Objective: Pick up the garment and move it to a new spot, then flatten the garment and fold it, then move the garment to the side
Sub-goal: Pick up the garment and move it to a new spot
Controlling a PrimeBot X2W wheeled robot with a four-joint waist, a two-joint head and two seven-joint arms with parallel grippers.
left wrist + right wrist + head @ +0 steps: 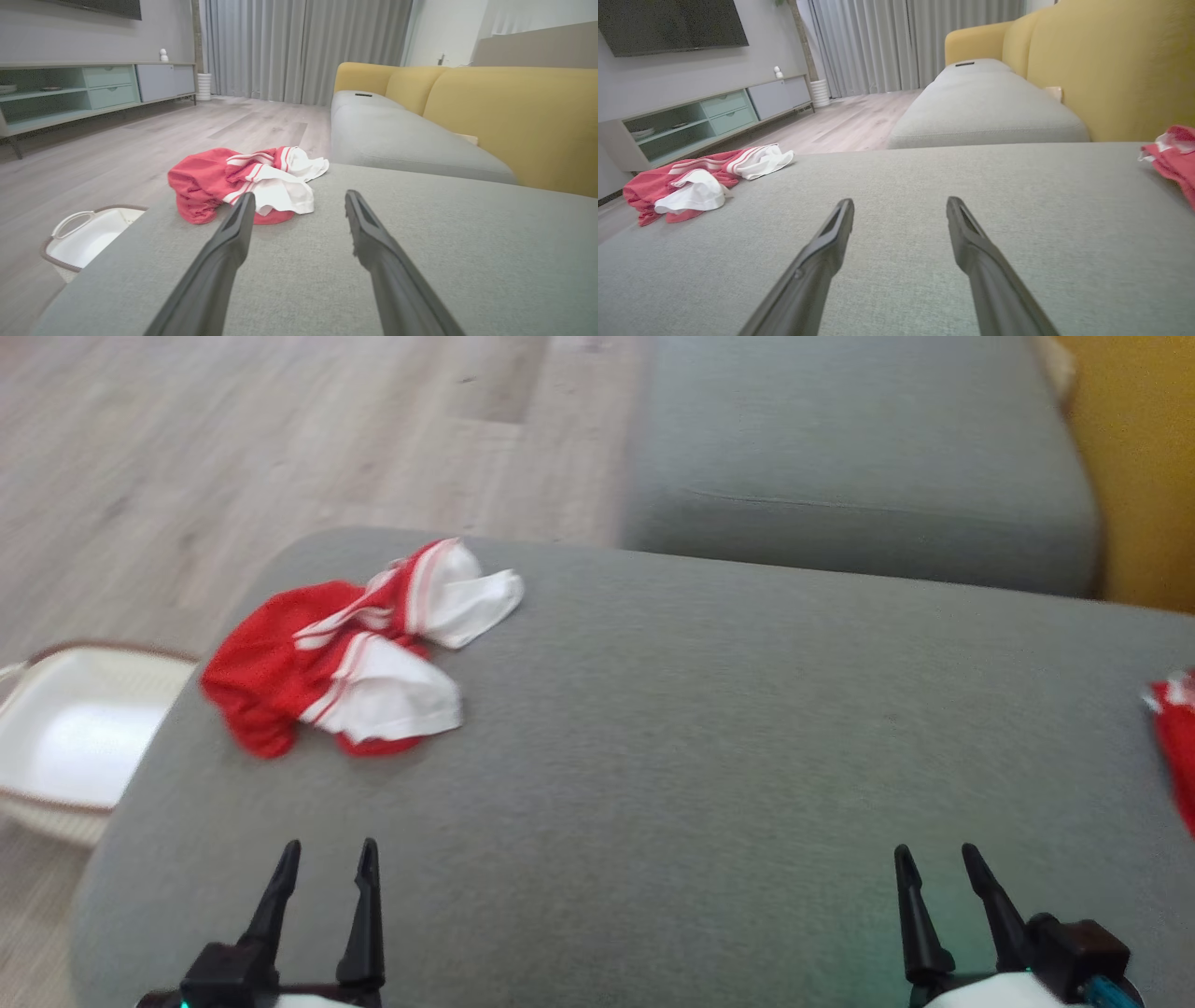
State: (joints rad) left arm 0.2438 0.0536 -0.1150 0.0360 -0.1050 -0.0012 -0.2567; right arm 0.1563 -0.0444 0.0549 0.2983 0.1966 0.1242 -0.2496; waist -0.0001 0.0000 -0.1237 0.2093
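No part of the task is judged to have been started. The garment, red with white panels and stripes, is seen crumpled in a heap on the grey sofa cushion. It lies near and ahead of the left end effector, in line with its fingers. From the right end effector it lies well apart, ahead and far to the left.

Both end effectors are held wide open, low over the cushion, and nothing is gripped by either.

A 2nd red piece of cloth is seen at the cushion's edge, to the right of the right end effector; whether it belongs to the task cannot be told. A white basket stands on the floor, to the left of the left end effector.

All 3 stages are judged to remain: the pick-up and move to a new spot, the flattening and folding, and the move to the side. The left end effector is judged the better placed for the 1st grasp.
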